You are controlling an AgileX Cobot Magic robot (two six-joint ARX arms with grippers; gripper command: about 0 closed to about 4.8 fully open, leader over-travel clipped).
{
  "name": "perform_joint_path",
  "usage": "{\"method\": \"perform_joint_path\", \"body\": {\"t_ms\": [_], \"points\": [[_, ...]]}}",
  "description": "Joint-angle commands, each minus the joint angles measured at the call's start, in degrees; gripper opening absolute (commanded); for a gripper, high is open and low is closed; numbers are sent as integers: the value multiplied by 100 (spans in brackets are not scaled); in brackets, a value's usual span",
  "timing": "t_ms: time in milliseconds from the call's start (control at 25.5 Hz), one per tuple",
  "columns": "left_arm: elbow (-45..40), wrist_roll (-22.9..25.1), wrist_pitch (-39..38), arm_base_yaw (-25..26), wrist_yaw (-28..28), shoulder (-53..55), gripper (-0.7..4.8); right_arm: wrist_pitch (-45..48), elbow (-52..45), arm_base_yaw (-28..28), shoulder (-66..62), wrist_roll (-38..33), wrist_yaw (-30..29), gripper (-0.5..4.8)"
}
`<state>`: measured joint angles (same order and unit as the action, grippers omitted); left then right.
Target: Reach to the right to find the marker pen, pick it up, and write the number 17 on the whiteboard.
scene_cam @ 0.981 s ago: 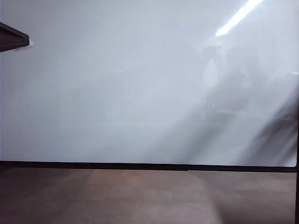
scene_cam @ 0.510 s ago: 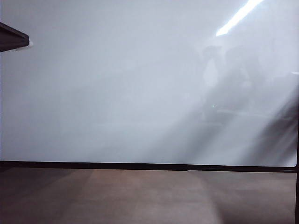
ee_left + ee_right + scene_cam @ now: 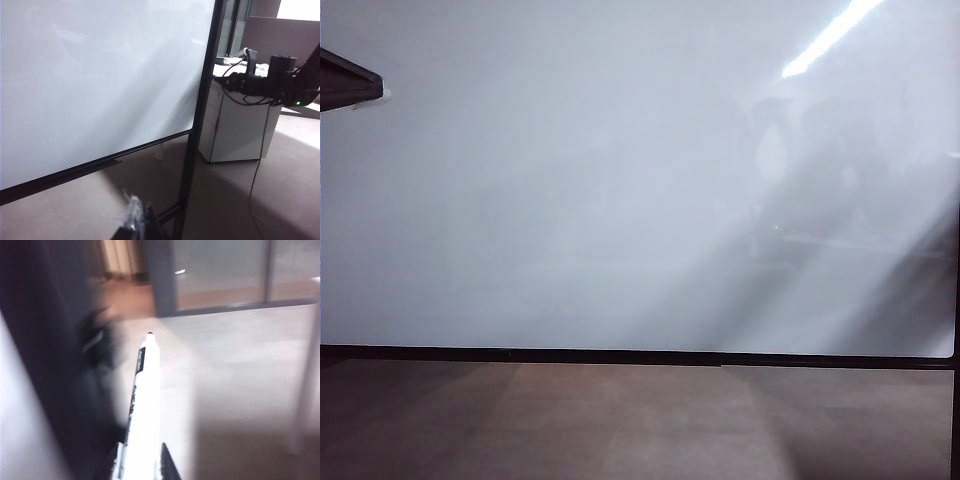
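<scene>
The right claw (image 3: 141, 460) is now seen clamped on the white marker pen (image 3: 142, 400), so pickup looks done. Left claw (image 3: 136, 222): can't tell. The big glossy whiteboard (image 3: 570, 180) fills the exterior frame, unmarked.

The exterior view is hazy and bright; a ceiling-light streak (image 3: 830, 35) glares at the upper right of the whiteboard (image 3: 540, 180), with soft grey shadows spreading below it. The right wrist view is motion-blurred, and the marker pen (image 3: 142, 410) is overexposed.
</scene>
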<state>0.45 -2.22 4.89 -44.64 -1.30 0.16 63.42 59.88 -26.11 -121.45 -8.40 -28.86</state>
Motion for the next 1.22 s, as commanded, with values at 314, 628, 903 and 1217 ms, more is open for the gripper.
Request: {"method": "perform_joint_path", "body": {"t_ms": [314, 628, 903, 1217], "points": [[4, 7, 26, 1891, 4, 7, -5, -2667, 15, -407, 4529, -699, 2127, -6], [4, 7, 9, 3158, -57, 7, -5, -4830, 15, 820, 6767, -581, 2393, -6], [468, 7, -181, 3143, 313, 7, -5, -4642, 20, 4393, 6832, -527, 3593, -6], [3106, 7, -737, 2771, 809, 1045, -5, -3910, 846, 5700, 5077, -317, 4221, -6]]}}
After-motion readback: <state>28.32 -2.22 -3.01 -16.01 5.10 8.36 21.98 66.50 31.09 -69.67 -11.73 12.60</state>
